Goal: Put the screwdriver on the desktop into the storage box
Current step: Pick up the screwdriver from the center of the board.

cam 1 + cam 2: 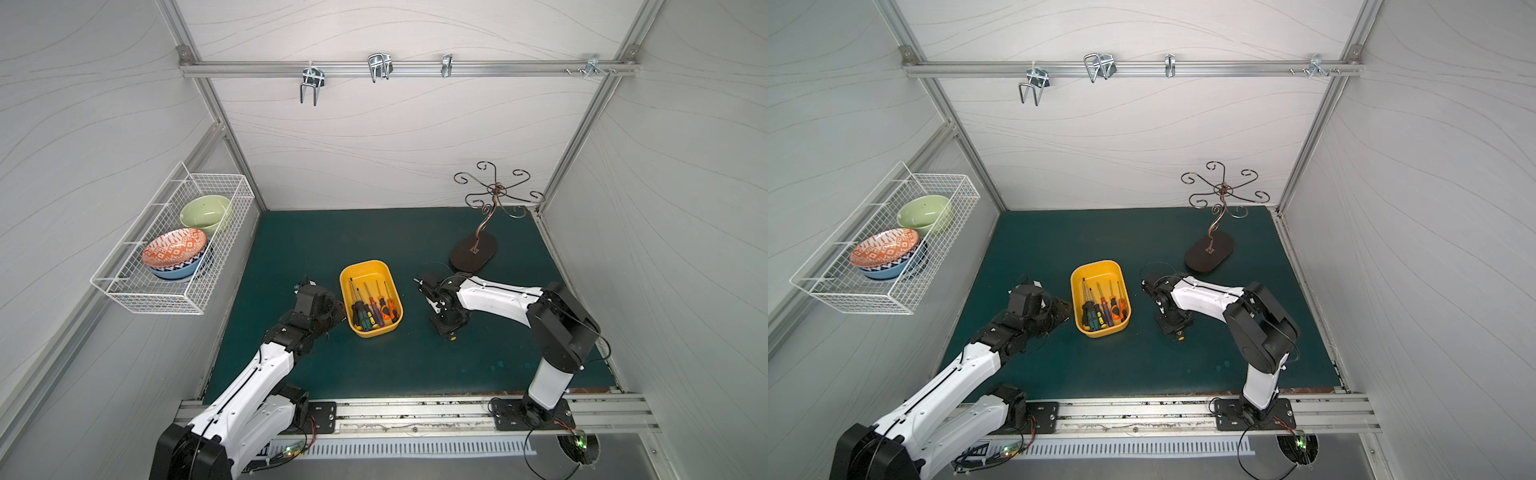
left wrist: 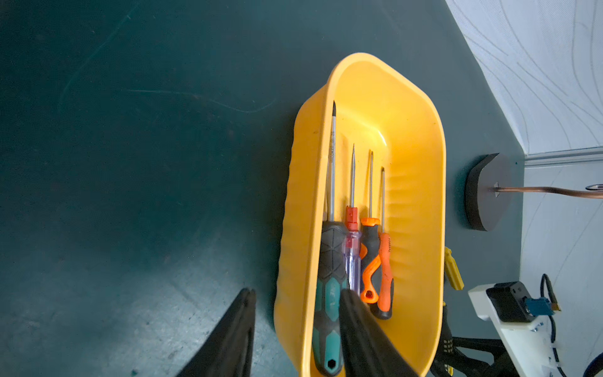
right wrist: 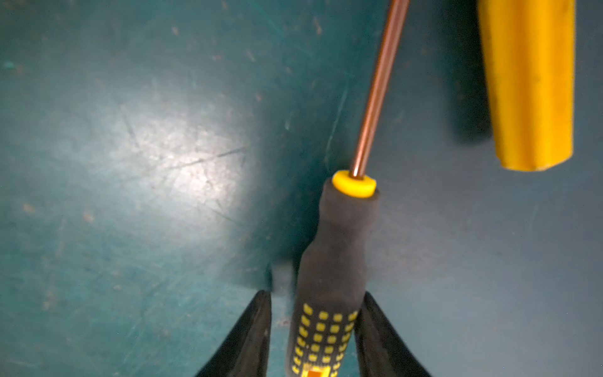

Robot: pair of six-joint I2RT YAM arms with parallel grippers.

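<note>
On the desktop (image 1: 316, 249), the left gripper (image 2: 297, 293) is set astride the near long wall of the storage box (image 1: 365, 264). Its fingers (image 2: 228, 336) are spread, one outside the wall and one inside above the several screwdrivers (image 1: 374, 309) laid there. Right of the box and apart from it, the screwdriver (image 3: 339, 244) is seen lying flat on the desktop. Its black-and-yellow handle is bracketed by the right gripper (image 3: 316, 295), whose fingers are parted: one is pressed against the handle and a gap is shown at the other.
</note>
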